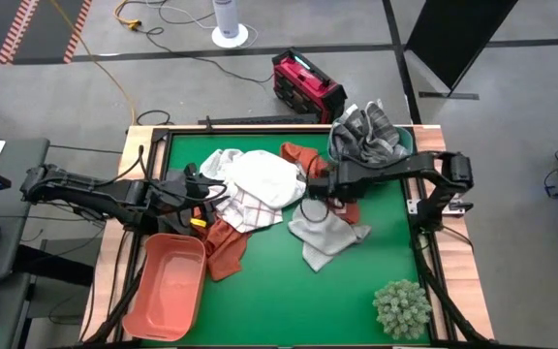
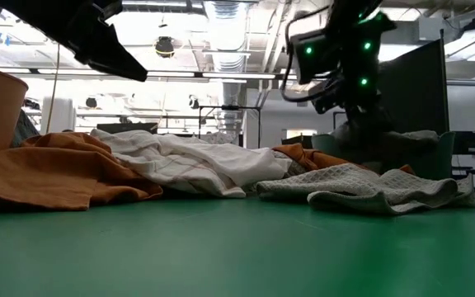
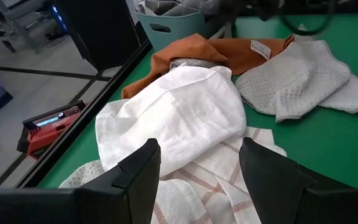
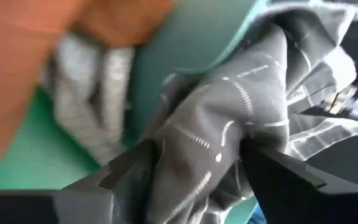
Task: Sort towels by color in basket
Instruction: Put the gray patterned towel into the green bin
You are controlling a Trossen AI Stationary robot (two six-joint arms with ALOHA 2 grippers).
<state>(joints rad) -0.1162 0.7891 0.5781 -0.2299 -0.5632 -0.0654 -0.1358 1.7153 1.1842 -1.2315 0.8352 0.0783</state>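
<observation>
A heap of towels lies mid-table: white ones (image 1: 264, 176), one with thin checks (image 3: 185, 186), rust-orange ones (image 1: 226, 247) and a plain grey one (image 1: 327, 231). The teal basket (image 1: 407, 142) at the far right holds grey towels, and a grey checked towel (image 4: 229, 112) hangs over its rim. My right gripper (image 4: 197, 155) is open at that rim with the checked towel between its fingers. My left gripper (image 3: 197, 155) hovers open above the white towels at the heap's left side (image 1: 201, 194), with nothing between its fingers. My right gripper has its two fingers on either side of the bunched folds (image 4: 204, 180) of the grey checked towel, which drapes over the teal basket's rim (image 4: 166, 68). Whether the fingers touch the cloth, I cannot tell.
A salmon-orange basket (image 1: 168, 286) stands at the near left corner. A spiky pale-green plant ball (image 1: 402, 308) sits at the near right. Bare green table lies along the near edge between them. A red case (image 1: 306, 85) rests on the floor beyond the far edge.
</observation>
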